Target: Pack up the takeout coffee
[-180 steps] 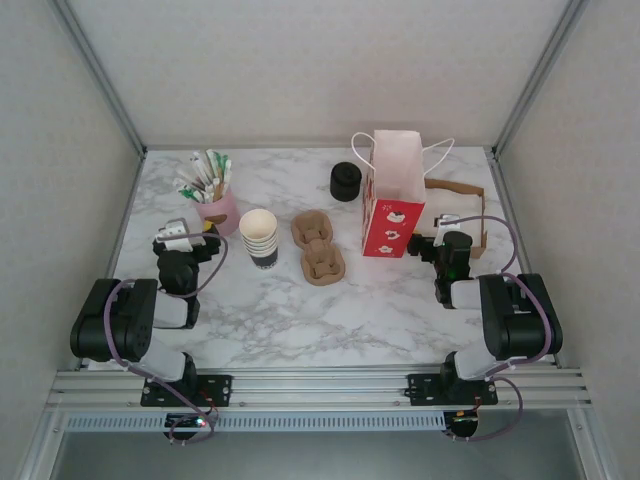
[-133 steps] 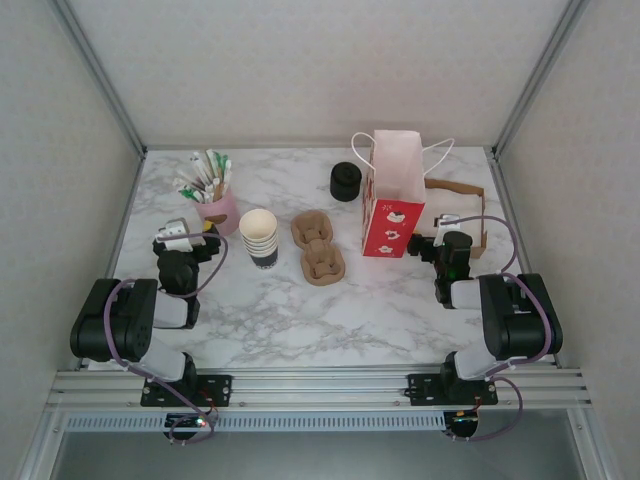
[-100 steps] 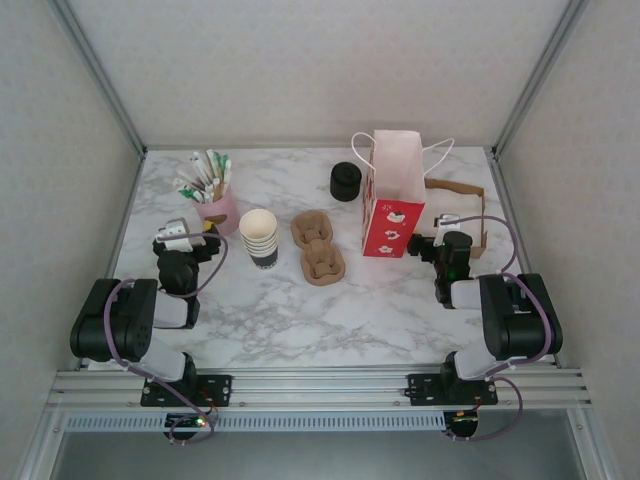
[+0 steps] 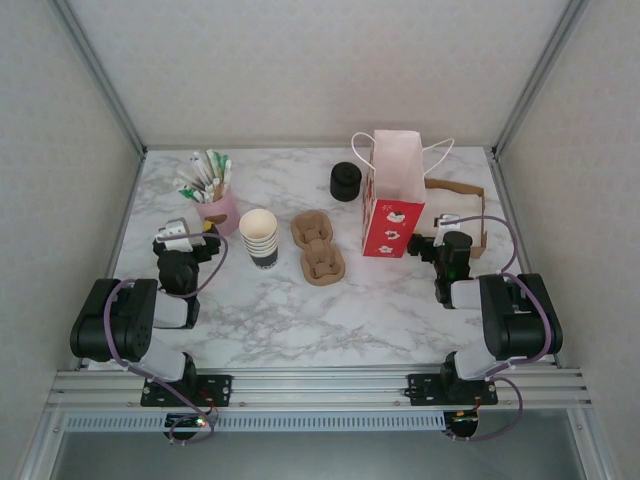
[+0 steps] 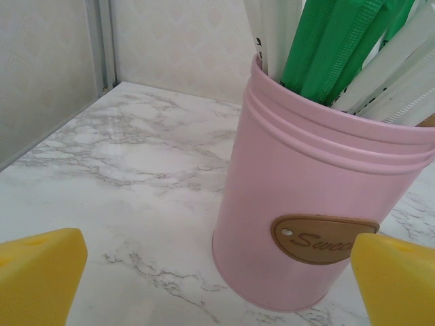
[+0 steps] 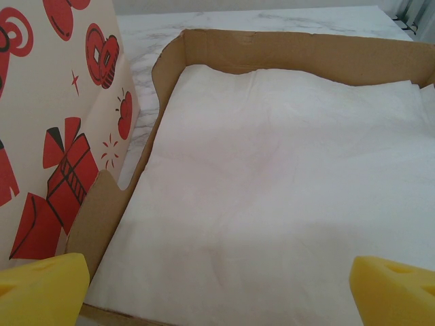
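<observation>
The single takeout cup and its own lid are out of view. A stack of nested cream cups with a dark base [image 4: 259, 238] stands left of centre, and a black stack of lids [image 4: 345, 181] stands at the back. My left gripper [image 4: 200, 238] [image 5: 217, 288] is open, its yellow fingertips [image 5: 37, 272] wide apart in front of a pink tin [image 5: 319, 204]. My right gripper [image 4: 447, 232] [image 6: 217, 288] is open too, with nothing between its yellow fingertips [image 6: 391, 288], low over white napkins [image 6: 285, 176] in a cardboard tray [image 6: 272, 51].
The pink tin [image 4: 218, 210] holds green and white sachets [image 4: 205, 172]. One brown pulp two-cup carrier lies mid-table. A red and white paper bag [image 4: 392, 195] stands upright, open at the top, just left of the cardboard tray [image 4: 470, 210].
</observation>
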